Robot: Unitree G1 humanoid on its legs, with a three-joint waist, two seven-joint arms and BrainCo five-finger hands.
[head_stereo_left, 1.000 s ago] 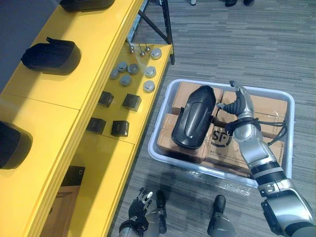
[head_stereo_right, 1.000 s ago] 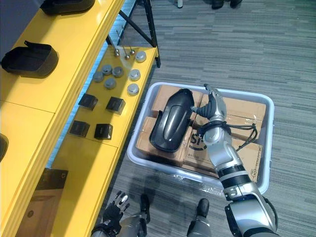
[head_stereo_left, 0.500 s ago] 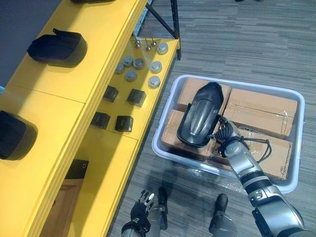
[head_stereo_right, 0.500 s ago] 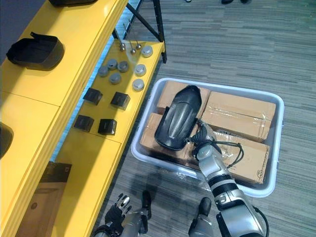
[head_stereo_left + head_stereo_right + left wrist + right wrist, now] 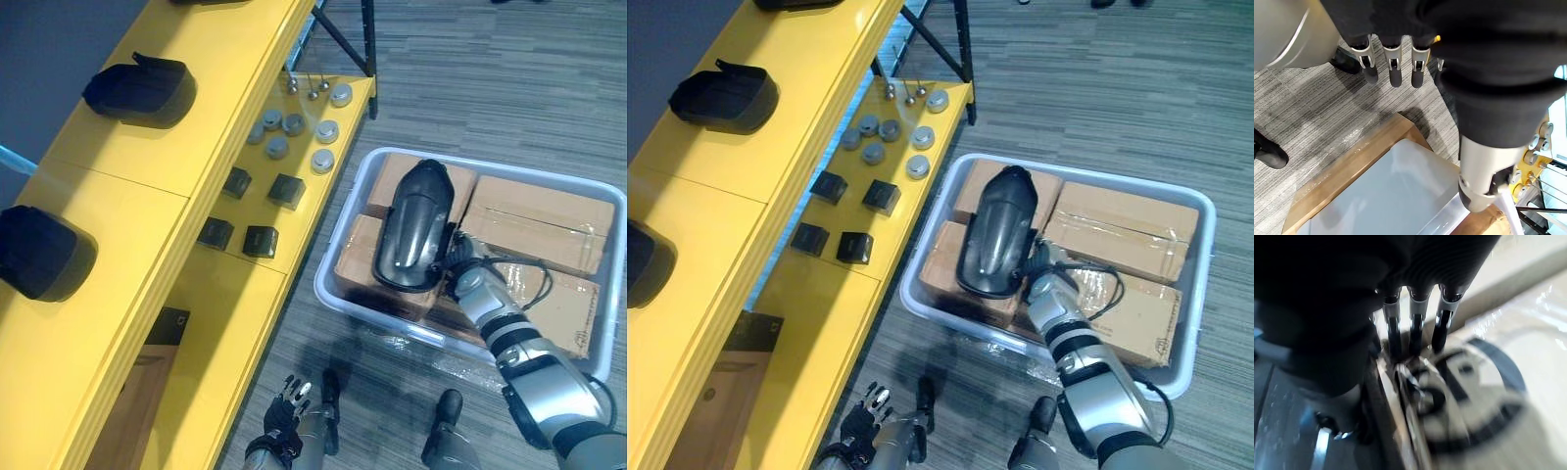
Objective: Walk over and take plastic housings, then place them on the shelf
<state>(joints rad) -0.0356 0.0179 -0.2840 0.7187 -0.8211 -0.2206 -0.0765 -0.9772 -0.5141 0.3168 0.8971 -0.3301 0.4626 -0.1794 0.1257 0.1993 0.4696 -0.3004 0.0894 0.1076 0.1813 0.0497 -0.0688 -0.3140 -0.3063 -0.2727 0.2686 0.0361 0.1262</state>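
The right hand's fingers are straight and held close together in a row. Their tips point down onto a box, hard against the right edge of the black housing. I cannot tell whether the thumb hooks that edge. The housing lies lengthwise on the cardboard boxes inside the grey bin, which stands on the floor just beside the yellow shelf. Three other housings sit on the shelf's top level. The left hand hangs low over the floor, fingers straight and slightly apart.
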